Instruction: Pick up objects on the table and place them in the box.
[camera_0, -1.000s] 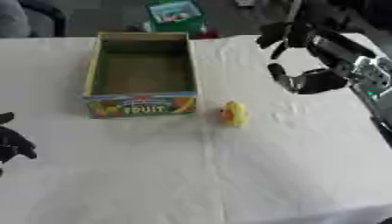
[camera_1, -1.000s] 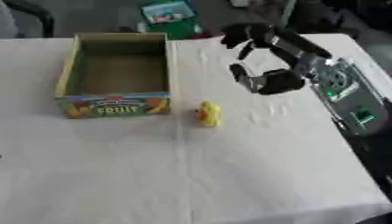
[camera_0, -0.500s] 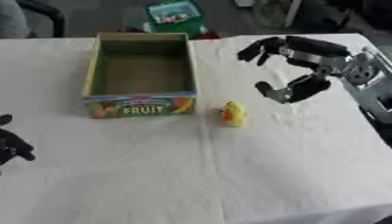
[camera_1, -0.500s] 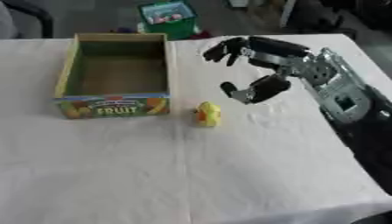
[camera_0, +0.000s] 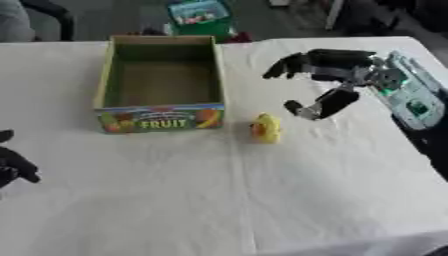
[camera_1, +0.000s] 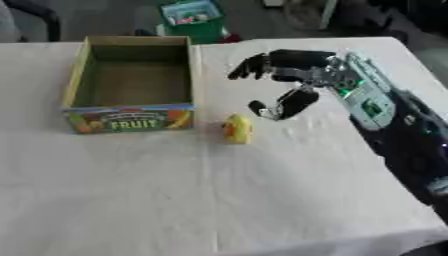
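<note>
Yellow and small, a duck-shaped toy (camera_0: 266, 128) stands on the white tablecloth (camera_0: 262, 200), just right of the near right corner of the cardboard box (camera_0: 160, 82). That box sits open-topped on the far left part of the table, its near wall printed with fruit pictures and the word FRUIT, and nothing shows inside it. Above and to the right of the toy hangs the right hand (camera_0: 325, 80), spread wide, its fingers reaching left and its thumb pointing down toward the cloth, apart from the toy. Near the left edge, the left hand (camera_0: 12, 165) shows only in part, with dark fingers that look relaxed and hold nothing.
</note>
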